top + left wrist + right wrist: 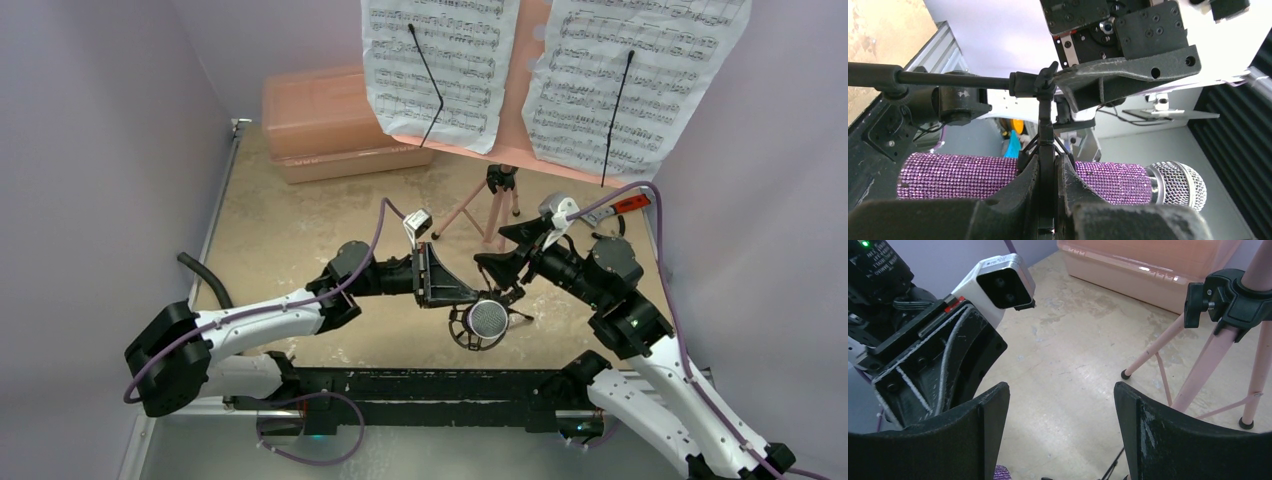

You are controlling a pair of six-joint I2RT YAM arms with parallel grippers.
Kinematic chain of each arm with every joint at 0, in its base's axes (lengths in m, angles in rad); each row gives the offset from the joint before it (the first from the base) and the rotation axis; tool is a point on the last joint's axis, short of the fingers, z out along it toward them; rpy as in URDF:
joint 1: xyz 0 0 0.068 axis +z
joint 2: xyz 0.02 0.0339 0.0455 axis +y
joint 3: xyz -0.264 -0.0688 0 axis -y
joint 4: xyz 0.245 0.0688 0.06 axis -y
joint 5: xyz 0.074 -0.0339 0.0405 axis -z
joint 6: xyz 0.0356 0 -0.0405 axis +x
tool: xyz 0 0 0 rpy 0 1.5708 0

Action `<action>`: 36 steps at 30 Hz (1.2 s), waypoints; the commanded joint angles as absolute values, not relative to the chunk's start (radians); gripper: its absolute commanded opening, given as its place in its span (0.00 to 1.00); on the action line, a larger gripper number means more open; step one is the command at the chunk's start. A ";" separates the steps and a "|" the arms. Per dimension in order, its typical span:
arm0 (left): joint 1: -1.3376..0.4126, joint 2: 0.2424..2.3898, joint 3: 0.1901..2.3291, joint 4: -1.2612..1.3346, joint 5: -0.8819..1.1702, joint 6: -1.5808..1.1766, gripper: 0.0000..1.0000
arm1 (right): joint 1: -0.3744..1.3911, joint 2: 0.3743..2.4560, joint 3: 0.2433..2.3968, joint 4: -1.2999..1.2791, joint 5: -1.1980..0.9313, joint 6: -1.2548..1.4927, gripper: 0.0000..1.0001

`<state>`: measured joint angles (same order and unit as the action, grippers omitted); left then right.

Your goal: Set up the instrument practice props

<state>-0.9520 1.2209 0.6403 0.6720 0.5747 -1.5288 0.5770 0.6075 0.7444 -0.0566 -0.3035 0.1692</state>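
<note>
The purple glitter microphone point(953, 175) with its silver mesh head point(487, 320) stands upright in the round mount of the small black mic stand point(1046, 125). My left gripper point(1048, 167) is shut on the stand's round black mount and holds it low over the table point(300, 230); it shows in the top view point(462, 292). My right gripper point(1062, 390) is open and empty just above and right of the microphone, also in the top view point(503, 266). The pink music stand point(497, 205) stands behind on tripod legs point(1208, 360) and carries two white sheet-music pages point(440, 60).
A salmon-pink lidded case point(325, 120) sits at the back left, also in the right wrist view point(1148, 260). A red-handled tool point(628, 205) lies at the right by the wall. A black hose point(205, 280) lies at the table's left edge. Purple walls close both sides.
</note>
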 commanded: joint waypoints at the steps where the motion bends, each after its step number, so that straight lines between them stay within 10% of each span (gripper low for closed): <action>1: -0.928 1.202 0.567 0.932 0.526 -1.692 0.00 | 0.581 0.598 0.786 -0.034 -0.290 0.183 0.79; 21: -0.845 1.313 0.766 0.448 0.603 -1.387 0.02 | 0.582 0.583 0.782 -0.083 -0.239 0.195 0.77; 36: -0.767 1.238 0.868 0.235 0.553 -1.192 0.73 | 0.581 0.572 0.783 -0.053 -0.195 0.250 0.81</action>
